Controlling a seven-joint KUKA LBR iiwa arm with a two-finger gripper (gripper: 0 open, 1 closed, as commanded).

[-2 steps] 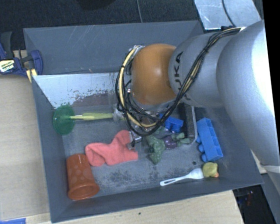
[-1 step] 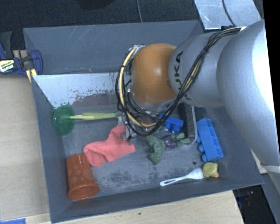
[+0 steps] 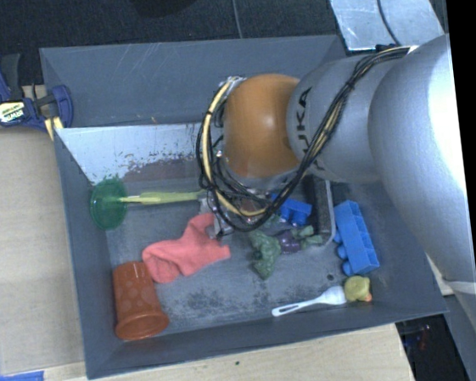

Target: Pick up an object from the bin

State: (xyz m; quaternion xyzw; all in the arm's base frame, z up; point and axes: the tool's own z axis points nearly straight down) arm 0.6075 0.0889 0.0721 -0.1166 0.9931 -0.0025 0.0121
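Poised low at the middle of the bin (image 3: 207,69) with the gripper (image 3: 221,218), right at the far-right tip of a crumpled pink cloth (image 3: 181,253). Cannot tell whether open or closed beneath the orange wrist cover (image 3: 257,136). Lies stretched left and nearward from there, toward the orange cup (image 3: 137,301).

The bin (image 3: 207,69) is holding one orange cup (image 3: 137,301), one pink cloth (image 3: 185,253), one green brush (image 3: 108,203), one white spoon (image 3: 311,304), one green toy figure (image 3: 265,256), one yellow lump (image 3: 358,289) and two blue blocks (image 3: 355,238) (image 3: 295,213).
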